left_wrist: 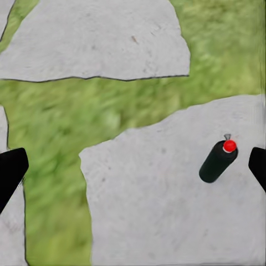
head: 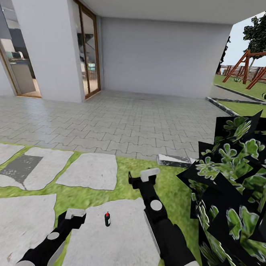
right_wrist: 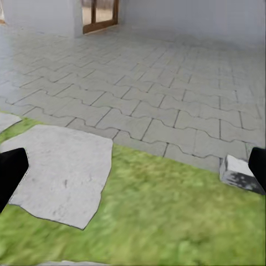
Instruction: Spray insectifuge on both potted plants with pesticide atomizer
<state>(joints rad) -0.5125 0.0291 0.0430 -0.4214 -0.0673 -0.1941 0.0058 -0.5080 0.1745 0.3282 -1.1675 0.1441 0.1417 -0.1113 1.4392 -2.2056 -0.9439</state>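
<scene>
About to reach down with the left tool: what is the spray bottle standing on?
The pesticide atomizer stands upright on a pale grey stepping stone, with grass beyond the slab's edge. The spot under its base is covered.

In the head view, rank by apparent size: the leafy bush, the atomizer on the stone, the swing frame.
1. Leafy bush, largest, though closest to the camera.
2. Swing frame, far off, so true size is unsure.
3. Atomizer, smallest.

The ground is green grass (head: 87,195) with big flat grey stones (head: 90,170) set in it. A small dark bottle with a red top (head: 107,219) stands on one stone (left_wrist: 166,210). Past the grass, grey paving blocks (head: 118,121) reach the house.
</scene>
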